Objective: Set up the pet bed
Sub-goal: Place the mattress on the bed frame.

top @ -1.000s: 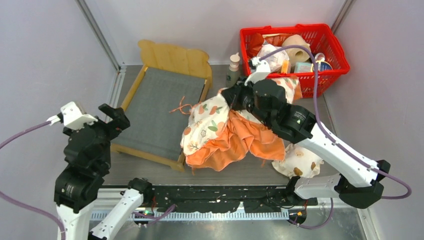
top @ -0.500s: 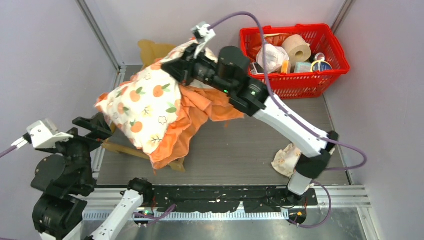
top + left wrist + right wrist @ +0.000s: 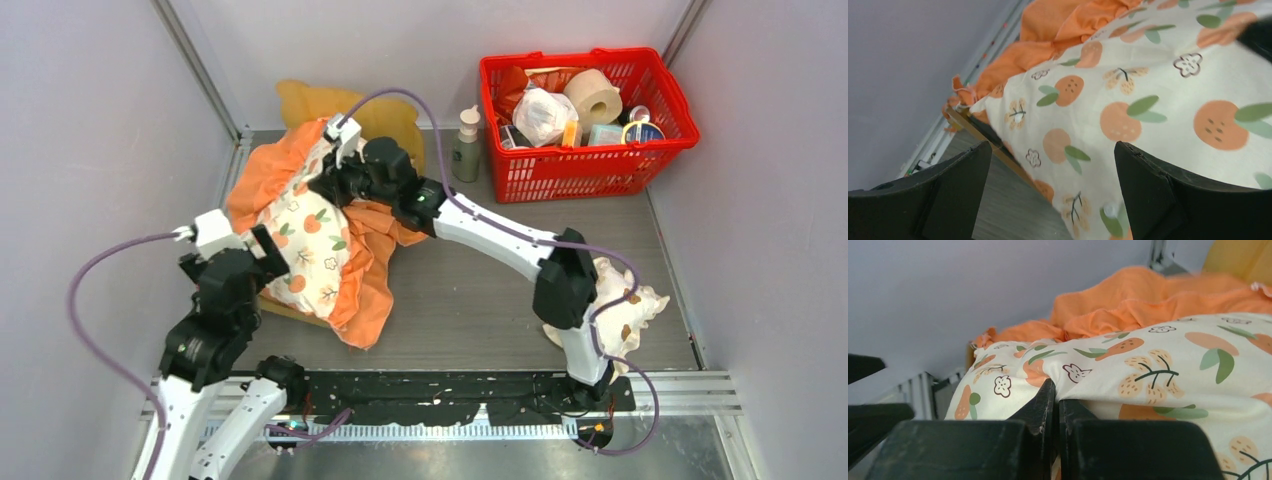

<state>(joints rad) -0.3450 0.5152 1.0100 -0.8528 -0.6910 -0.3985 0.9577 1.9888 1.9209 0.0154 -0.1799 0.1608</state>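
Note:
The cream orange-print cushion (image 3: 305,235) with orange ruffles lies draped over the pet bed (image 3: 390,112). Only the bed's wavy wooden headboard and a bit of the front rail show. My right gripper (image 3: 335,182) reaches across from the right and is shut on a fold of the cushion's fabric (image 3: 1148,370), jaws (image 3: 1057,395) pressed together. My left gripper (image 3: 265,250) stands open at the cushion's front-left edge. In the left wrist view the printed cushion (image 3: 1148,100) and the bed's wooden rail (image 3: 993,150) lie beyond the open fingers (image 3: 948,195), which grip nothing.
A red basket (image 3: 590,165) full of items stands at the back right, with a small bottle (image 3: 467,140) beside it. A small cream frilled pillow (image 3: 615,310) lies at the front right by the right arm's base. Grey walls close in both sides.
The right arm swung the cushion from the table's middle leftward, lifted it high, then lowered it over the bed. The left arm came down at the cushion's front-left edge.

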